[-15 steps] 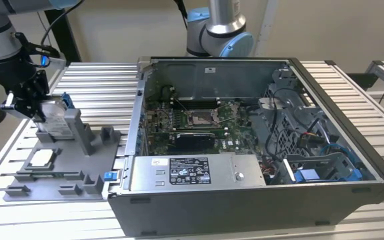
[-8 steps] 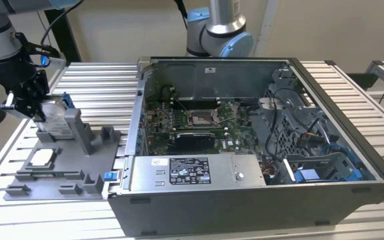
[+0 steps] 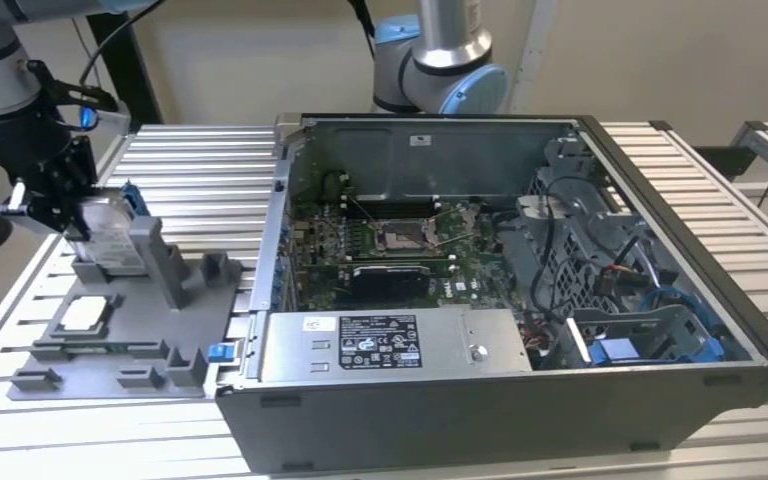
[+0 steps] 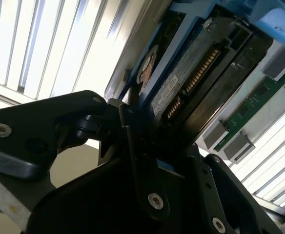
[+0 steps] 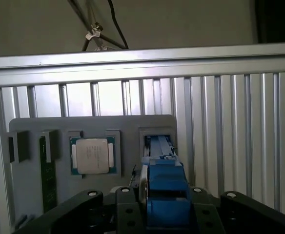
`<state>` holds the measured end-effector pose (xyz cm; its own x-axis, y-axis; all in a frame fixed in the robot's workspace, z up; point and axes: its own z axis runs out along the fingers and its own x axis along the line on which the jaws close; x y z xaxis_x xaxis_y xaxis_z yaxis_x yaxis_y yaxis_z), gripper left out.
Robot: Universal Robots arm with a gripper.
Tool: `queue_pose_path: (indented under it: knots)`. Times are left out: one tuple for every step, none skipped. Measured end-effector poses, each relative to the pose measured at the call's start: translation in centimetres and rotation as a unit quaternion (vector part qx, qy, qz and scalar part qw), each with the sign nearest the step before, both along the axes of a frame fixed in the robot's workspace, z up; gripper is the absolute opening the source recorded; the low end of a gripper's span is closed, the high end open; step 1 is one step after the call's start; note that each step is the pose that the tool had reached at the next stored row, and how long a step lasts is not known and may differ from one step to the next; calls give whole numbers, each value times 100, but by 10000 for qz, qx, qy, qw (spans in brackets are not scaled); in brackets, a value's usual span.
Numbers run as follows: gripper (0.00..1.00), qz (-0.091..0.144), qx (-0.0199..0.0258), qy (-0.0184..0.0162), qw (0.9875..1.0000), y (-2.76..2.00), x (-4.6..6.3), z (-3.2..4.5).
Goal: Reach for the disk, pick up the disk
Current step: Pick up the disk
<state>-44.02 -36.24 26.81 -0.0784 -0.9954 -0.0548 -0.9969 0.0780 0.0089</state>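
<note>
Standing upright, the disk (image 3: 116, 240) sits clamped inside the gripper (image 3: 80, 222).

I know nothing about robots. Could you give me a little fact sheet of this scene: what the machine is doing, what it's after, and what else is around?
Hand: at the exterior view's left, closed on the disk's upper end
Disk: standing upright in a slot of the grey holder tray, not lifted out yet
Also on tray: small square chip, lying flat
Nearby: open computer case, to the exterior view's right of the tray
</note>
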Motion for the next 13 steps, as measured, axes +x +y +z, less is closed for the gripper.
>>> queue_pose_path:
  knots:
    - [0,0,-1,0,10000,0,0,38]
    - [0,-1,0,0,10000,0,0,79]
    - [0,0,-1,1,10000,0,0,122]
    - [0,0,-1,0,10000,0,0,168]
    - [0,0,-1,0,10000,0,0,216]
    - [0,0,-1,1,10000,0,0,254]
    - [0,0,-1,0,10000,0,0,285]
    - [0,0,-1,1,10000,0,0,311]
    - [0,0,-1,1,10000,0,0,333]
    - [0,0,-1,1,10000,0,0,349]
    - [0,0,-1,0,10000,0,0,362]
    - [0,0,-1,0,10000,0,0,373]
    - [0,0,-1,0,10000,0,0,382]
